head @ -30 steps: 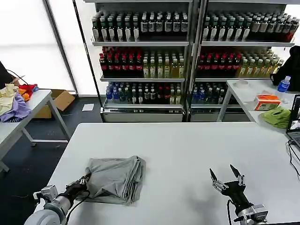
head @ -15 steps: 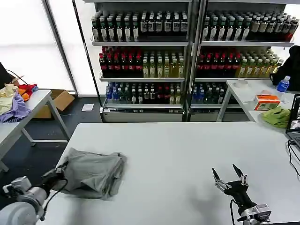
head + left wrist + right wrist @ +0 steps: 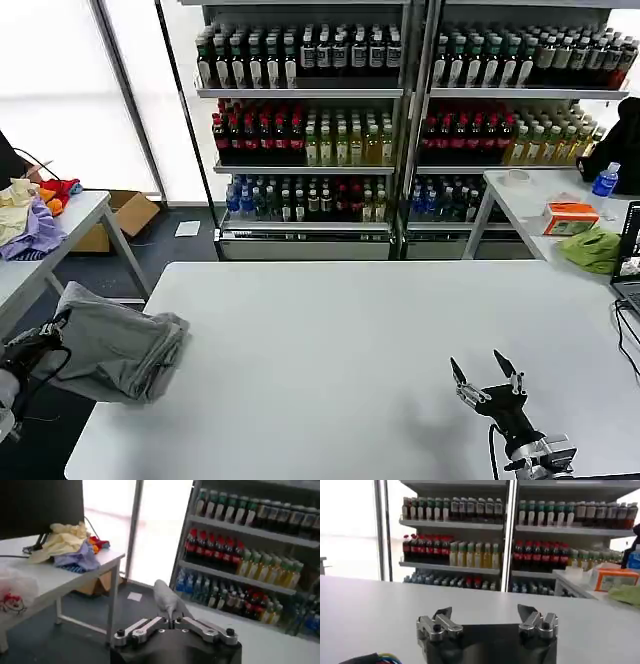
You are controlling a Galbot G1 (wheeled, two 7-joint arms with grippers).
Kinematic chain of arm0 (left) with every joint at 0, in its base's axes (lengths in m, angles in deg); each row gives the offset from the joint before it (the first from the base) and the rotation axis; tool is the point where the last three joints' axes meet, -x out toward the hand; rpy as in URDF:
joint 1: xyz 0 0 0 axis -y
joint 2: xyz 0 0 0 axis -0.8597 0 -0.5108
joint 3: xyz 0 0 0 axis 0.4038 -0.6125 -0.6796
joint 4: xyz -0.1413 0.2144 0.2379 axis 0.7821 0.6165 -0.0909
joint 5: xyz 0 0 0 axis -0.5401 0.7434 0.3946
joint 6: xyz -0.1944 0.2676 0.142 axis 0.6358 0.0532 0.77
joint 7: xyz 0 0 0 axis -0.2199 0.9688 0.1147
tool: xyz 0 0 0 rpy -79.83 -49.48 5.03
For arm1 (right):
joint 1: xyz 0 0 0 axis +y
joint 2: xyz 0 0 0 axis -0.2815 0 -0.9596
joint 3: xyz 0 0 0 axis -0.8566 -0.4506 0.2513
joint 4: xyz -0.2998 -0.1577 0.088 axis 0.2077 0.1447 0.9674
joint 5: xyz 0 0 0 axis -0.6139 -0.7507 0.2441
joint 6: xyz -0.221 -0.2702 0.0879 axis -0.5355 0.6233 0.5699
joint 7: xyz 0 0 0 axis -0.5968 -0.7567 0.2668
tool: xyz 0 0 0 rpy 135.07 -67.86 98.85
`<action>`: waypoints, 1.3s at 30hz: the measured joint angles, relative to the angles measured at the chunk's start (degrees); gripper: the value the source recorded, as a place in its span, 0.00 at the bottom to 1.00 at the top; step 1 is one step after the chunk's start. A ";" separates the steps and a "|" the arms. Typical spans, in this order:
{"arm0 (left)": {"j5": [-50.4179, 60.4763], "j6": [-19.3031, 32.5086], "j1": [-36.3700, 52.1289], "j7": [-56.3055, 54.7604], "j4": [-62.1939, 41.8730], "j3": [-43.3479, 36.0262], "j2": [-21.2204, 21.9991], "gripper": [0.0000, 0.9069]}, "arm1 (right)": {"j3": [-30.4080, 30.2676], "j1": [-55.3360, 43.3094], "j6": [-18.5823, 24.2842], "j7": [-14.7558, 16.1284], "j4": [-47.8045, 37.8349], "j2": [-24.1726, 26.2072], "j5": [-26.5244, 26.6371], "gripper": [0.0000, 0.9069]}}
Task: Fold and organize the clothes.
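**Folded shirt carried off the counter's left edge**

Left claw clamped tight on the near edge of the folded grey shirt, with a thin tongue of cloth pinched between the closed fingers in the left wrist view. Shirt bundle hung half over the left rim of the white counter, sagging past the edge. Judged as the put-away step, folding done. Next needed: somewhere to set the bundle down flat, then release without unfolding. Right claw parked low near the counter's front, fingers spread wide, empty.
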 measured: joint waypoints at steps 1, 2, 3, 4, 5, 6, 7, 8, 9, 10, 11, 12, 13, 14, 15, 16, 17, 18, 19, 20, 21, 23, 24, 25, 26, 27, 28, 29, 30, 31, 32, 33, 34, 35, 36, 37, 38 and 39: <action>-0.59 -0.02 0.00 -0.34 0.77 0.13 0.00 0.02 | 0.09 0.12 0.02 0.02 -0.07 0.00 0.11 1.00; -1.01 -0.02 -0.01 -0.71 1.58 0.13 0.06 0.02 | 0.21 0.23 0.10 0.00 -0.20 0.00 0.24 1.00; -1.39 0.03 0.00 -1.09 2.42 0.11 0.18 0.02 | 0.27 0.38 0.23 -0.02 -0.33 -0.02 0.40 1.00; -1.86 0.23 0.08 -1.61 3.46 -0.10 0.48 0.02 | 0.39 0.56 0.38 -0.11 -0.49 -0.10 0.47 1.00; -2.34 0.48 0.18 -2.22 4.44 -0.41 0.76 0.02 | 0.47 0.68 0.47 -0.13 -0.53 -0.18 0.48 1.00; -2.90 0.79 0.28 -2.91 5.46 -0.81 1.12 0.02 | 0.61 0.78 0.60 -0.13 -0.53 -0.26 0.50 1.00; -3.64 1.17 0.32 -3.78 6.71 -1.47 1.64 0.02 | 0.75 0.92 0.71 -0.13 -0.52 -0.33 0.58 1.00; -4.30 1.47 0.41 -4.65 7.90 -2.23 2.22 0.02 | 0.91 1.08 0.79 -0.12 -0.49 -0.42 0.62 1.00; -4.97 1.75 0.53 -5.51 9.08 -3.17 2.68 0.02 | 1.11 1.29 0.86 -0.09 -0.39 -0.52 0.65 1.00; -5.52 2.09 0.80 -6.64 10.41 -4.51 3.22 0.02 | 1.37 1.56 0.89 -0.10 -0.17 -0.66 0.76 1.00; -5.93 2.40 1.16 -7.76 11.61 -5.96 3.70 0.02 | 1.59 1.85 0.90 -0.09 0.05 -0.77 0.88 1.00; -6.32 2.69 1.64 -8.94 12.76 -7.67 4.20 0.01 | 1.79 2.15 0.90 -0.09 0.28 -0.89 0.93 1.00; -6.57 2.97 2.38 -10.35 13.81 -9.83 4.83 0.01 | 2.02 2.48 0.88 -0.07 0.56 -1.04 0.95 1.00; -6.66 3.21 3.21 -11.65 14.53 -12.00 5.50 0.02 | 2.21 2.77 0.88 -0.06 0.82 -1.15 0.95 1.00; -6.73 3.38 4.12 -12.86 15.11 -14.34 6.22 0.01 | 2.42 3.08 0.84 -0.06 1.14 -1.30 0.95 1.00; -6.75 3.55 5.35 -14.28 15.57 -17.16 7.13 0.01 | 2.64 3.48 0.81 -0.06 1.49 -1.46 0.96 1.00; -6.77 3.69 6.53 -15.46 15.84 -19.77 8.02 0.01 | 2.83 3.83 0.78 -0.06 1.82 -1.62 0.96 1.00; -6.90 3.83 7.65 -16.63 15.99 -22.41 8.91 0.01 | 3.05 4.24 0.74 -0.05 2.21 -1.80 0.98 1.00; -7.08 4.02 8.95 -17.91 16.01 -25.42 9.92 0.01 | 3.29 4.68 0.65 -0.09 2.62 -1.99 0.99 1.00; -7.39 4.24 10.03 -19.00 15.97 -28.12 10.80 0.01 | 3.43 5.10 0.56 -0.11 3.03 -2.16 1.01 1.00; -7.82 4.43 11.09 -20.13 15.71 -30.76 11.75 0.01 | 3.51 5.54 0.43 -0.16 3.42 -2.34 1.02 1.00; -9.31 4.82 13.61 -22.57 14.62 -36.31 13.93 0.34 | 3.55 6.34 0.12 -0.25 4.23 -2.72 1.07 1.00; -9.89 5.06 14.69 -23.50 13.85 -38.76 14.94 0.64 | 3.56 6.57 -0.09 -0.29 4.61 -2.87 1.08 1.00; -10.48 5.27 15.96 -24.51 12.84 -41.36 16.09 1.00 | 3.56 6.78 -0.35 -0.38 5.04 -3.03 1.09 1.00; -10.96 5.35 17.01 -25.36 11.84 -43.49 17.08 1.00 | 3.51 6.90 -0.69 -0.54 5.45 -3.10 1.09 1.00; -11.38 5.44 17.98 -26.11 10.83 -45.34 17.88 1.00 | 3.39 6.99 -1.07 -0.65 5.88 -3.12 1.09 1.00; -11.84 5.64 18.99 -26.87 9.89 -47.17 18.61 1.00 | 3.19 7.06 -1.51 -0.83 6.34 -3.13 1.10 1.00; -12.33 5.86 19.73 -27.42 9.22 -48.56 19.15 1.00 | 2.94 7.08 -1.95 -1.03 6.75 -3.12 1.20 1.00; -12.83 6.07 20.35 -27.86 8.66 -49.86 19.64 1.00 | 2.68 7.04 -2.41 -1.31 7.16 -3.11 1.39 1.00; -13.37 6.28 20.98 -28.19 8.14 -51.06 20.08 1.00 | 2.33 6.94 -3.02 -1.69 7.64 -3.07 1.71 1.00; -13.87 6.51 21.51 -28.37 7.79 -51.91 20.33 1.00 | 1.94 6.76 -3.66 -2.09 8.10 -3.00 2.16 1.00; -14.39 6.75 22.07 -28.49 7.53 -52.59 20.51 1.00 | 1.49 6.51 -4.32 -2.56 8.53 -2.89 2.73 1.00; -14.89 6.97 22.64 -28.56 7.33 -53.13 20.64 1.00 | 1.00 6.20 -5.04 -3.10 8.97 -2.80 3.39 1.00; -15.41 7.10 23.03 -28.56 7.25 -53.42 20.66 1.00 | 0.46 5.87 -5.78 -3.63 9.23 -2.67 4.11 1.00; -15.96 7.27 23.34 -28.46 7.21 -53.57 20.61 1.00 | -0.22 5.39 -6.58 -4.21 9.33 -2.47 4.98 1.00; -16.46 7.46 23.64 -28.18 7.21 -53.60 20.45 1.00 | -1.07 4.73 -7.49 -4.91 9.46 -2.21 5.99 1.00; -16.85 7.62 23.85 -27.82 7.23 -53.54 20.19 1.00 | -1.97 4.01 -8.34 -5.64 9.49 -1.90 6.95 1.00; -17.21 7.67 24.02 -27.39 7.33 -53.33 19.85 1.00 | -2.99 3.23 -9.20 -6.32 9.49 -1.63 7.90 1.00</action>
